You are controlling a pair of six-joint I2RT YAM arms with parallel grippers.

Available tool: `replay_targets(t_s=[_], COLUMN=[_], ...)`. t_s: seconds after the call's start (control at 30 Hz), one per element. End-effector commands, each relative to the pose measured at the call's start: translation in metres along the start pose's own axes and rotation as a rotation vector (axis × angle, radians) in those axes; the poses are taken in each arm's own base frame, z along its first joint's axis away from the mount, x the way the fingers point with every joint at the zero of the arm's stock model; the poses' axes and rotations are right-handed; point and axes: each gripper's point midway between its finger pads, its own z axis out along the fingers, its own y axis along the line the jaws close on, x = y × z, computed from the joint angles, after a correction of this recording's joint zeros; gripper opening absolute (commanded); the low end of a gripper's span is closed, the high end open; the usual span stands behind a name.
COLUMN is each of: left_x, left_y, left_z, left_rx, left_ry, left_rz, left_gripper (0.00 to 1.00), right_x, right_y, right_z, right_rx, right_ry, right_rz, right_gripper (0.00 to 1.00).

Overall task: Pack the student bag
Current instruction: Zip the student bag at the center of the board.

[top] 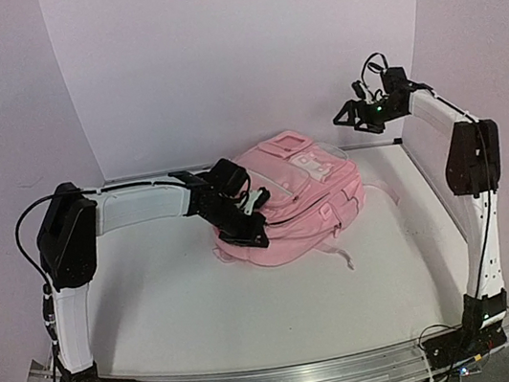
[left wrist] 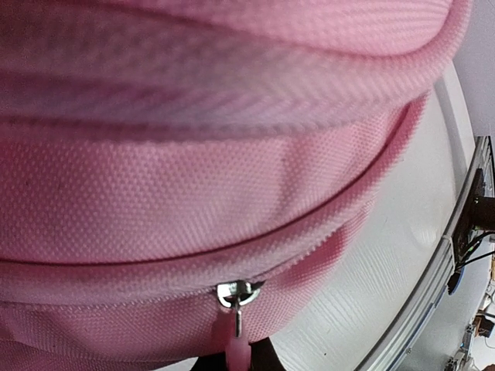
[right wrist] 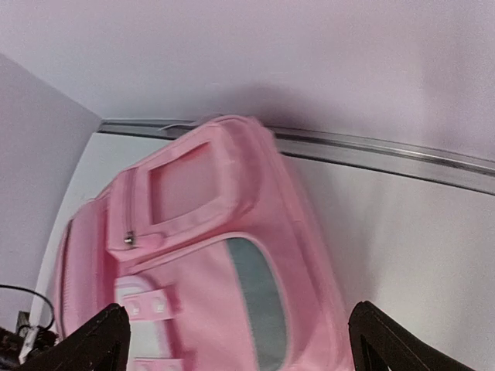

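Note:
The pink student bag (top: 299, 194) lies flat in the middle of the white table, front pockets up. My left gripper (top: 240, 220) is against the bag's near-left side. In the left wrist view the bag (left wrist: 193, 178) fills most of the frame. A silver zip slider (left wrist: 238, 294) sits on the closed zip line, and its pink pull tab (left wrist: 237, 346) runs down between my dark fingertips; my left gripper (left wrist: 240, 362) is shut on it. My right gripper (top: 357, 116) hangs high above the bag's far-right corner. In the right wrist view it (right wrist: 241, 348) is open and empty over the bag (right wrist: 209, 255).
A pink strap (top: 342, 256) trails off the bag toward the near side. White walls close the back and both sides. An aluminium rail (top: 303, 377) runs along the near edge between the arm bases.

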Motion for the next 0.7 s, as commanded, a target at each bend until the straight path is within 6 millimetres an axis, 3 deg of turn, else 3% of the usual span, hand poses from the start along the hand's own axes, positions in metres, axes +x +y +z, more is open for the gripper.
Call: replay_targets(t_s=[0.0,0.17,0.3,0.43,0.5,0.67], left_x=[-0.004,-0.009,-0.017,-0.026,-0.034,-0.059], left_y=[0.017,0.034,0.045,0.06,0.069,0.086], left_z=[-0.011,-0.018,-0.022,-0.022,-0.021,-0.02], left_rx=[-0.053,-0.072,-0.082,-0.099,-0.112,-0.121], left_ry=[0.014,-0.003,-0.015,-0.015,-0.018,-0.039], left_rz=[-0.004,-0.028,-0.028,-0.021,-0.016,-0.01], left_gripper=[0.0,0.0,0.0,0.0,0.0,0.0], right_x=[0.051,0.096,0.139,0.166,0.173,0.23], right_y=[-0.03,-0.034,-0.021,0.019,0.044,0.087], right_z=[0.043,0.052,0.045,-0.001,-0.033,-0.094], right_rx=[0.046,-0.089,-0.211,-0.287,-0.312,-0.329], right_ry=[0.142,0.245,0.351,0.412,0.411,0.529], right_rz=[0.026,0.145,0.222,0.222,0.187,0.099], right_gripper=[0.98,0.97,0.83,0.7,0.69,0.75])
